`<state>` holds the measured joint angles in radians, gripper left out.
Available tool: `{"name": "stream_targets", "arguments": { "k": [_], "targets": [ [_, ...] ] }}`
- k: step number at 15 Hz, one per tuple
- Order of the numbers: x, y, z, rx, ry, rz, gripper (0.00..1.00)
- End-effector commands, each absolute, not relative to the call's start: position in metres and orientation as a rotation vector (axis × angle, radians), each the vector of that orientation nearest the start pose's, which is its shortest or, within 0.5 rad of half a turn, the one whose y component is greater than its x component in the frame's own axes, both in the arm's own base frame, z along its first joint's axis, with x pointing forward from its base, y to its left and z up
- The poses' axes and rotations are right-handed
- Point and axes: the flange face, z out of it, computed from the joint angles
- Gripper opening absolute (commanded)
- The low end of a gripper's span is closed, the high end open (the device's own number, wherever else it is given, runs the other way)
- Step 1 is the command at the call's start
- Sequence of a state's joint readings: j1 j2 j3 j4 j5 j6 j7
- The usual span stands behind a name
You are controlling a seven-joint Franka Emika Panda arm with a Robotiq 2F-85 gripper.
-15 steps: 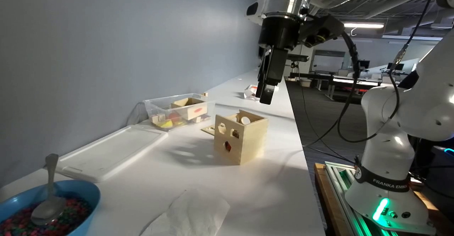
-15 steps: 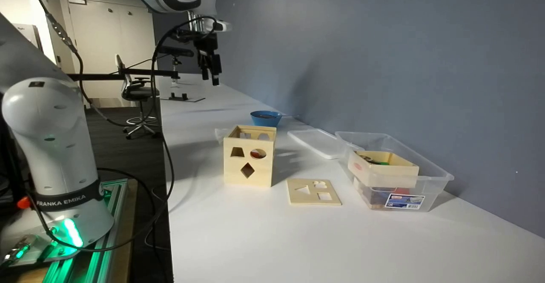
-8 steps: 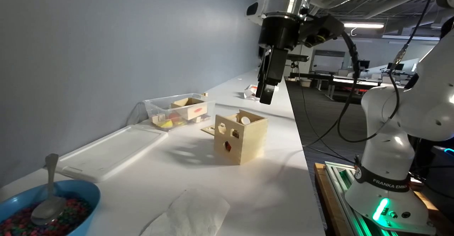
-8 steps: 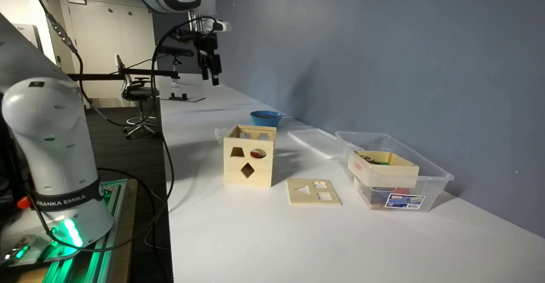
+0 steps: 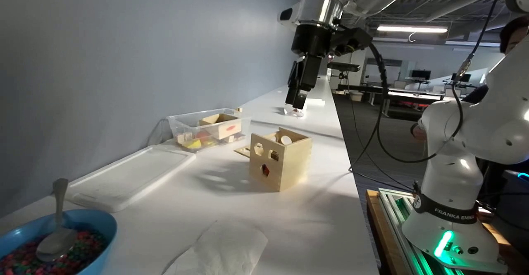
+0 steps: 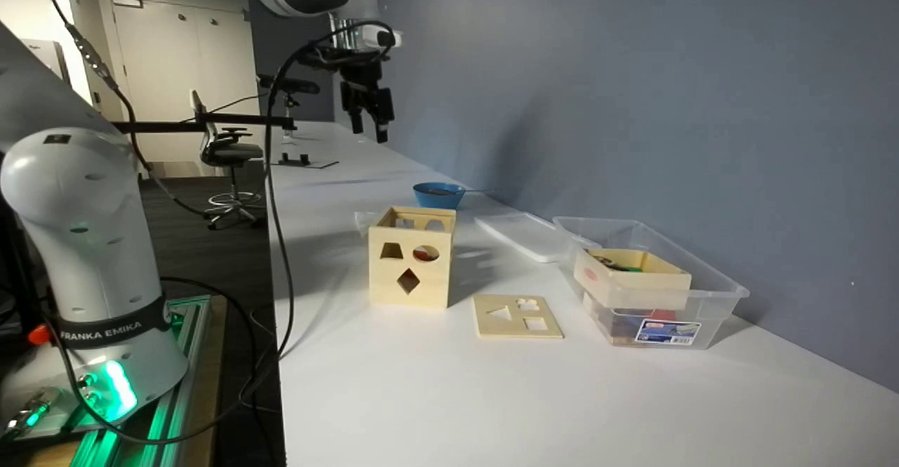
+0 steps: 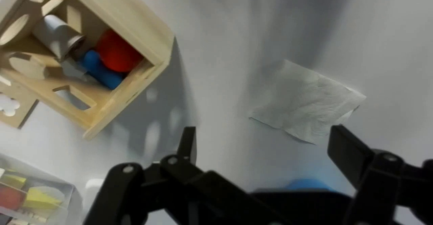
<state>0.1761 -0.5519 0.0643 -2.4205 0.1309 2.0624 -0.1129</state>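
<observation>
1. Wooden box point(image 5: 285, 165) stands upright on the white table point(image 5: 322, 233), in the middle of the scene, with an open top and shapes cut through its sides; the wrist view shows a red piece point(image 7: 116, 52), a blue piece point(image 7: 100, 71) and a pale cylinder point(image 7: 57, 35) inside.
2. Gripper point(image 7: 264, 147) hangs well above the table and apart from the box, which lies to its left in the wrist view; its two fingers point(image 7: 187, 145) are spread wide, their hold empty.
3. White arm point(image 5: 496, 126) rises from its base point(image 5: 463, 242) at the right in an exterior view, bends over the table past the top of that view and ends in a downward wrist point(image 5: 320, 8), fingertips leaning slightly left; a black cable point(image 5: 384, 76) loops down from the wrist.
4. Paper napkin point(image 5: 227, 248) lies rumpled on the table, on the near side of the box in an exterior view.
5. Wooden panel point(image 6: 517, 317) lies flat in an exterior view between the box and a clear bin point(image 6: 720, 298) at the right, which holds a wooden tray point(image 6: 632, 288).
6. Pale lid point(image 5: 132, 173) lies flat in an exterior view near the grey wall point(image 5: 144, 51) at the left; at the near left corner a blue bowl point(image 5: 108, 231) holds a spoon point(image 5: 58, 242) and small coloured bits point(image 5: 84, 245).
</observation>
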Motion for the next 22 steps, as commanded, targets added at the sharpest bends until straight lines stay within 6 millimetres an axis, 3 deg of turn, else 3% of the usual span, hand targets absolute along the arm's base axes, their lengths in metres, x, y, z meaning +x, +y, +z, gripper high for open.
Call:
{"name": "stream_targets", "arguments": {
  "k": [1, 5, 8, 9, 11, 15, 17, 22],
  "targets": [
    [0.388, 0.031, 0.519, -2.952, -0.672, -0.256, 1.00],
    [0.388, -0.057, 0.515, -2.927, -0.870, -0.174, 1.00],
    [0.389, -0.107, 0.518, -2.941, -0.908, -0.167, 1.00],
    [0.387, -0.088, 0.512, -2.930, -0.866, -0.194, 1.00],
    [0.386, -0.098, 0.512, -2.932, -0.854, -0.200, 1.00],
    [0.388, -0.089, 0.512, -2.934, -0.878, -0.191, 1.00],
    [0.391, -0.111, 0.509, -2.970, -0.909, -0.177, 1.00],
    [0.398, -0.188, 0.480, -2.851, -1.228, -0.042, 1.00]
  ]
}}
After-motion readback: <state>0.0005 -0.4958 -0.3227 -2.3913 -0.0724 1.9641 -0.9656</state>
